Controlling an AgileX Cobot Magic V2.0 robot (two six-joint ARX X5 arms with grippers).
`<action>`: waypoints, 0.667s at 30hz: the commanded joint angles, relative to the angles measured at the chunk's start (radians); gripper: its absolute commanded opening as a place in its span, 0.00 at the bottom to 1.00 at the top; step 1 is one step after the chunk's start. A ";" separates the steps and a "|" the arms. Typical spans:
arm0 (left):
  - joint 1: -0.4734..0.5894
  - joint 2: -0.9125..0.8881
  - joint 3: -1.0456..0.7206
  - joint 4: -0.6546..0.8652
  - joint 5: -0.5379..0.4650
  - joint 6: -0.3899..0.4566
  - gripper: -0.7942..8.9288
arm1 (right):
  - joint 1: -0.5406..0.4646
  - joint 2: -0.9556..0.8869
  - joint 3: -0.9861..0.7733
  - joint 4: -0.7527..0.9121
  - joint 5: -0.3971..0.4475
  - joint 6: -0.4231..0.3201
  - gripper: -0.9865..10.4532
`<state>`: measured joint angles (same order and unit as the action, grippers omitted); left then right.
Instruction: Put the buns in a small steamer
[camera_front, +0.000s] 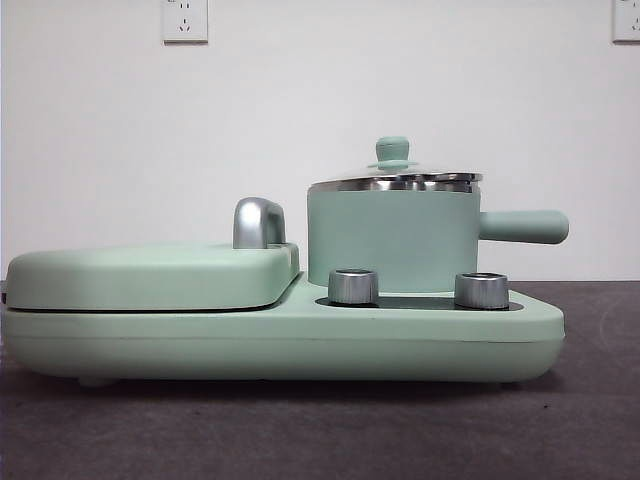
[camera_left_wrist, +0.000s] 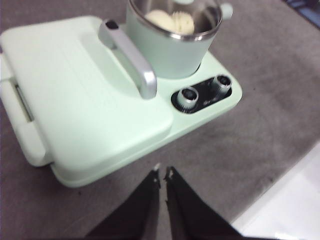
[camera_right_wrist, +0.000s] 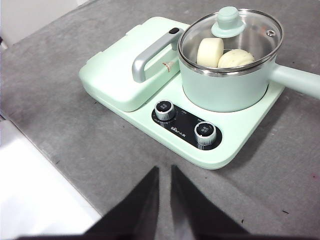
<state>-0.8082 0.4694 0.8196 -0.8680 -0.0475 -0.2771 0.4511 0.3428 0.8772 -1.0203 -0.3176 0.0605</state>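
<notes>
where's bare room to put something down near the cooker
Bare grey table lies along the cooker's dial side, up to the left gripper and right gripper. The flat griddle lid is bare beside its handle. Crowded: the lidded steamer, with both buns inside.

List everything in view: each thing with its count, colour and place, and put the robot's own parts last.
Buns: two, white; the smooth bun and the ribbed bun lie side by side inside the steamer.
Steamer: one, mint green with steel rim, on the base's cooking side, its handle pointing away from the griddle.
Lid: one, glass with green knob, on the steamer.
Griddle lid: one, mint green with silver handle, closed, beside the steamer.
Base: one, mint green, on the table.
Knobs: two, silver and black, in front of the steamer.
Table: grey.
Wall sockets: two, white.
Left hand: black, above the table, empty.
Right hand: black, above the table, empty.
</notes>
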 joint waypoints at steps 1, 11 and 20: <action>-0.010 0.001 0.010 0.045 -0.003 -0.001 0.09 | 0.005 0.001 0.008 0.007 0.002 0.006 0.10; -0.010 0.000 0.010 0.053 -0.003 -0.001 0.09 | 0.005 0.001 0.008 0.008 0.003 0.006 0.10; 0.032 -0.034 -0.030 0.062 -0.001 0.013 0.09 | 0.005 0.001 0.008 0.010 0.003 0.006 0.10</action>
<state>-0.7746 0.4324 0.7925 -0.8154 -0.0475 -0.2764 0.4511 0.3428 0.8772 -1.0199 -0.3145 0.0605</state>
